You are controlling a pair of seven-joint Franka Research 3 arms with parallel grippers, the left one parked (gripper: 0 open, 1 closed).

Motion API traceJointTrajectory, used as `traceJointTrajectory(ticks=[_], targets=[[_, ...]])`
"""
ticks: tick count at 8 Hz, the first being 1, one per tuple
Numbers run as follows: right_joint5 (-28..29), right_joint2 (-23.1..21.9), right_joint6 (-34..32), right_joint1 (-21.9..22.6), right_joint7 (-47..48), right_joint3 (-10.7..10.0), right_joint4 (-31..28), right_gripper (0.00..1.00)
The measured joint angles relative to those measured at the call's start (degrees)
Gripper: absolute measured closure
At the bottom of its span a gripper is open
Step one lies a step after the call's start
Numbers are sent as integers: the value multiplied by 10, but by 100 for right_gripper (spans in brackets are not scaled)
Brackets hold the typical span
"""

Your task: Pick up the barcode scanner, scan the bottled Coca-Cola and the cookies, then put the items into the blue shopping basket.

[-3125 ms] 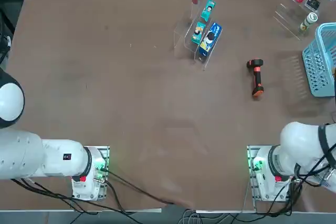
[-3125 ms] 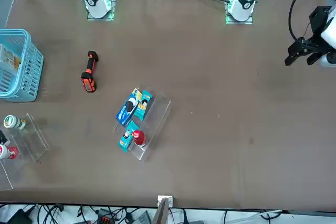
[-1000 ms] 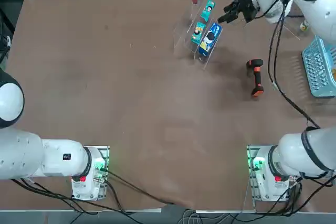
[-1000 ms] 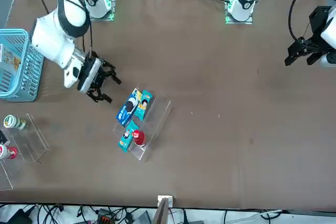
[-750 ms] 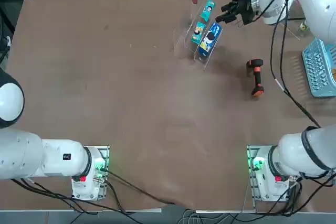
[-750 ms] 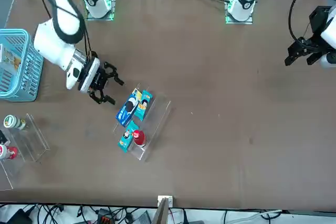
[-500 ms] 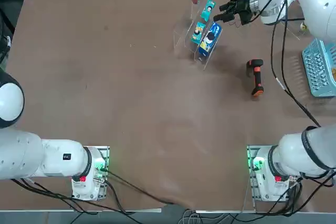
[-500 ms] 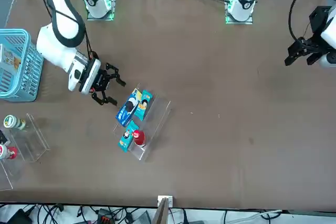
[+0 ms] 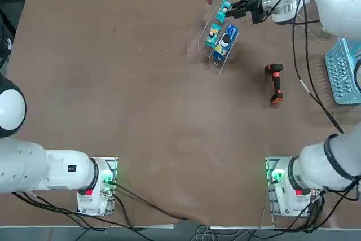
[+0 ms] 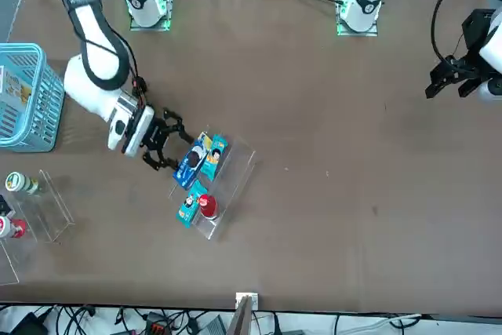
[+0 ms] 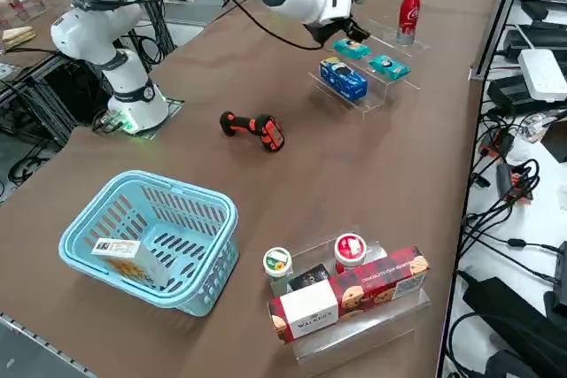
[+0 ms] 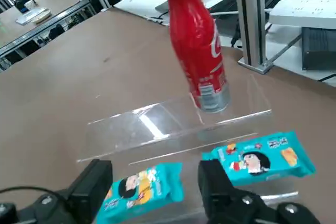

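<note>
The barcode scanner [image 9: 274, 82] lies flat on the table [image 9: 141, 111], well apart from the right gripper [image 9: 237, 10], its long axis running toward the robot's base, orange end nearest the robot. The bottled Coca-Cola [image 12: 197, 43] stands upright on the top step of the clear stand [image 9: 204, 40]. The gripper's fingers [image 12: 218, 187] are spread, holding nothing, above the teal packets [image 12: 258, 158]. The cookies [image 11: 124, 258] lie on another clear stand beside the blue shopping basket [image 11: 151, 241].
</note>
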State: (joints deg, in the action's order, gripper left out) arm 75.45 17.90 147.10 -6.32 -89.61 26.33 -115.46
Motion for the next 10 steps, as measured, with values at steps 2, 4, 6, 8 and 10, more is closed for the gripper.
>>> traceJointTrajectory(ticks=[2, 4, 6, 8, 10], targets=[[0, 28, 34, 23, -23, -2, 35, 0], [0, 45, 51, 42, -60, -3, 62, 0], [-2, 66, 53, 49, -74, -9, 89, 0], [-7, 89, 53, 65, -80, -38, 116, 0], [0, 121, 53, 78, -82, -49, 150, 0]])
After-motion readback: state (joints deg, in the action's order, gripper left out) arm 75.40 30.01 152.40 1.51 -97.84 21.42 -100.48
